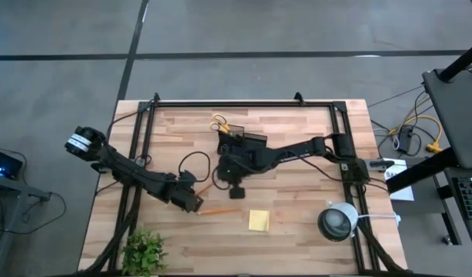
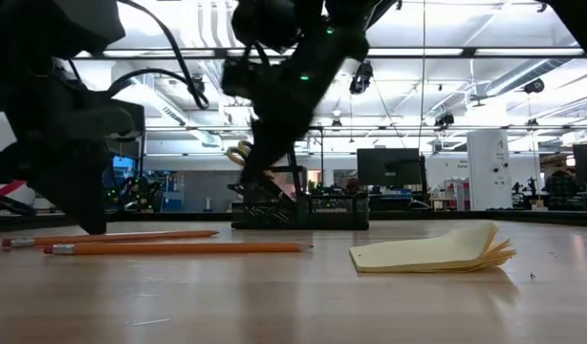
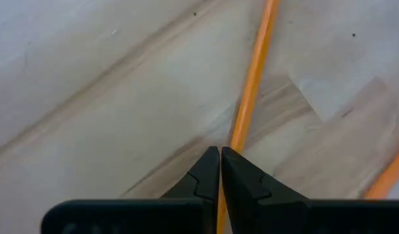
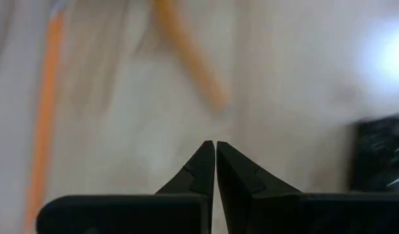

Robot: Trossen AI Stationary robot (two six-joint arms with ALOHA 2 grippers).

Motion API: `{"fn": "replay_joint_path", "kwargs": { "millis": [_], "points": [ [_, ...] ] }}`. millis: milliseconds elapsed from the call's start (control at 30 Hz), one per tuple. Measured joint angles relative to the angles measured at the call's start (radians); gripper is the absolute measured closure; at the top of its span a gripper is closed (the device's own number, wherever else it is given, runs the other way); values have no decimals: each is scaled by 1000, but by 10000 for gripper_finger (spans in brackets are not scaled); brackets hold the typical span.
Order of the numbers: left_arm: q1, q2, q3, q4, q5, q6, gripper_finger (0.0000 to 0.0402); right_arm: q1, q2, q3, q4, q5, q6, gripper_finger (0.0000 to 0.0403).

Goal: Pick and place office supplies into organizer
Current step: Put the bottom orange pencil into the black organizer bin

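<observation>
Two orange pencils lie flat on the wooden table, one [image 1: 218,210] near my left gripper [image 1: 196,205] and another [image 1: 204,187] a little farther back. In the left wrist view the shut fingers [image 3: 220,151] stand right over a pencil [image 3: 251,84] that runs lengthwise beneath them. My right gripper [image 1: 237,191] is shut and points down in front of the black organizer [image 1: 244,142], with nothing between its tips [image 4: 215,144]. Yellow-handled scissors [image 1: 219,121] stick up out of the organizer. The yellow sticky-note pad [image 1: 259,221] lies flat near the table's front. My left gripper comes down from above with its shut fingertips [image 3: 209,162] over the pencil's shaft [image 3: 237,133], in line with it. The pencil lies flat on the table. Whether the tips touch it, I cannot tell.
A round white-grey device [image 1: 337,221] sits at the front right and a small green plant [image 1: 144,250] at the front left corner. Black frame rails [image 1: 244,102] run along the table's far edge and sides. Bare wood lies between pad and plant.
</observation>
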Motion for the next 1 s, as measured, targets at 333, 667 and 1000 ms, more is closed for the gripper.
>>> {"fn": "replay_joint_path", "kwargs": {
  "millis": [333, 667, 1000],
  "points": [
    [-3, -3, 105, 1, 1, 125, 400, 94, -2, -33, -273, -211, -24, 394],
    [-7, 24, 134, 2, 36, 274, 400, 178, -4, -46, -150, -236, 48, 394],
    [-82, 39, 137, 117, 44, 448, 400, 180, 44, -49, -82, -150, 95, 394]
  ]
}}
